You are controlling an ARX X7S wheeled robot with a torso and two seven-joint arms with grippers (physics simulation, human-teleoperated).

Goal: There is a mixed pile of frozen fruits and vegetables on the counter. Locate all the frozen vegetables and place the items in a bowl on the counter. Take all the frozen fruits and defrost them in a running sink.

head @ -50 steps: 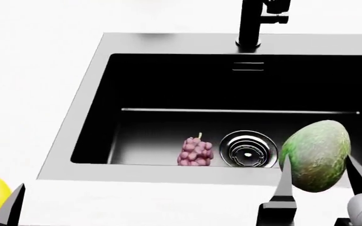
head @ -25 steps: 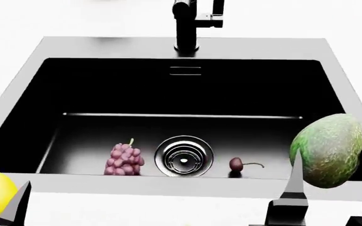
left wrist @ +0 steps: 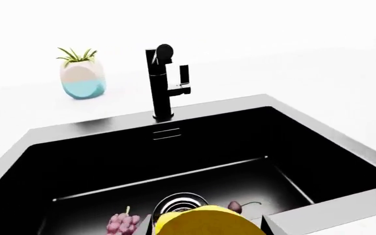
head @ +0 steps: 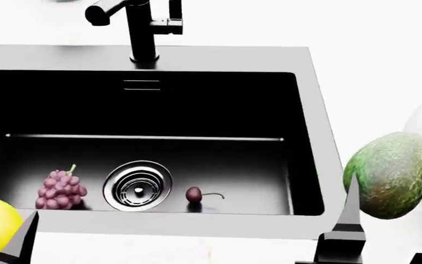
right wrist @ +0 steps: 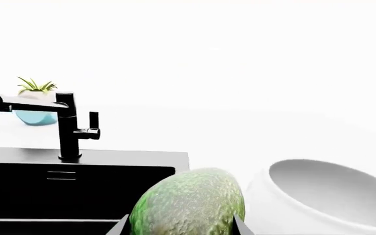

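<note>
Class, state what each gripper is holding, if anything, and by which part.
Right gripper clasps the green oval by its lower sides. Left gripper clasps the yellow oval by its sides.

Looks like a home kitchen, rendered in simulation. Black rectangular sink [head: 145, 104] with a grey metal rim, sunk into a white stone-like worktop [head: 372, 49]. Tall black tap [head: 141, 27] at the back edge, chrome drain [head: 138, 186] in the basin floor. Fruit lying in the basin: a pink grape-like bunch [head: 61, 191] and a cherry [head: 195, 194]. Wide white bowl [right wrist: 325, 198] on the worktop beside the sink. Small potted plant in a teal-and-white pot [left wrist: 82, 73] set behind the tap. All very domestic.
</note>
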